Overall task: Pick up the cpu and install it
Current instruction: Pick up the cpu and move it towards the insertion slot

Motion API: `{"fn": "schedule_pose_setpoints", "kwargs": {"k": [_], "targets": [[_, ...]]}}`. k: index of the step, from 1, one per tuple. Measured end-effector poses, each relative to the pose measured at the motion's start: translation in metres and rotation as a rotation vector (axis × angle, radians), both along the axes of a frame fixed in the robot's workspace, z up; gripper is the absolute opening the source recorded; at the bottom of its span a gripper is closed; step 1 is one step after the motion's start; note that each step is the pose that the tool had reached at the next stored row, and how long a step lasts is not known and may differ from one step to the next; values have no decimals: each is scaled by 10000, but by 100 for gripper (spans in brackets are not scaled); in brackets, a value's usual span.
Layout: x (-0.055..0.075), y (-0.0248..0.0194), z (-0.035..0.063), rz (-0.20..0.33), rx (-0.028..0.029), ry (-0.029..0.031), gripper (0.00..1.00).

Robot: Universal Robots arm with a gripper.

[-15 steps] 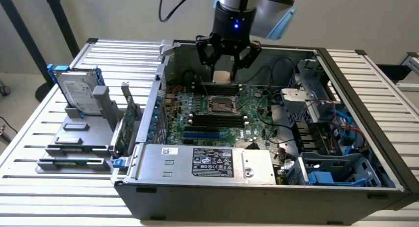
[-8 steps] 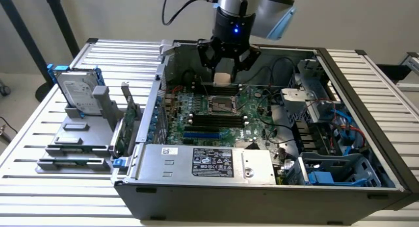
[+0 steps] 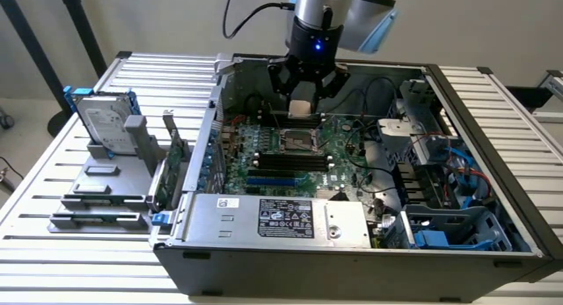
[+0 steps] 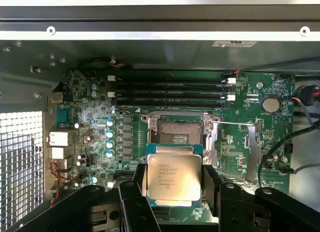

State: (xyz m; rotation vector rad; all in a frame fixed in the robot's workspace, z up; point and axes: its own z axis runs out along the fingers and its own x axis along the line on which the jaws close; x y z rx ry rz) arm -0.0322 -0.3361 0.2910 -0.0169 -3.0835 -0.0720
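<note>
Since the small flat square cpu (image 4: 173, 178), with its shiny silver metal top and thin blue rim, hangs clamped by two opposite edges between the black fingers (image 4: 215, 189) of the arm's dark gripper (image 3: 305, 93), the pick-up half of the task reads as done, while the installing is not yet done. The chip is held in the air inside the open grey metal computer case (image 3: 264, 269), above the green motherboard (image 4: 240, 122). The square metal-framed processor socket (image 4: 179, 134) lies just beyond it in the wrist view, its brownish contact field bare and nothing seated in it. In the exterior view the chip sits a little to the far side of that socket and clearly off the board. Whether it is lined up squarely over the opening cannot be told. The cpu itself looks level and undamaged, lid upward, its silver top clean and evenly lit. It carries a few lines of dark print too fine to read, and the lid has small stepped ears at its sides.
</note>
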Motion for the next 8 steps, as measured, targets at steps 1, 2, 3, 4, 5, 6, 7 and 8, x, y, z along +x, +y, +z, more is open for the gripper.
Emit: {"fn": "schedule_pose_setpoints", "kwargs": {"k": [1,2,3,4,5,6,7,8], "targets": [[6,9,-18,-7,1,-1,54],[13,14,-36,-12,3,-1,54],[20,15,-54,-16,1,0,54],[27,15,-71,-18,1,0,54],[35,15,-90,-18,0,0,54],[42,15,-108,-19,-1,0,54],[48,15,-127,-21,-2,0,54],[52,15,-145,-23,-1,-1,54]]}}
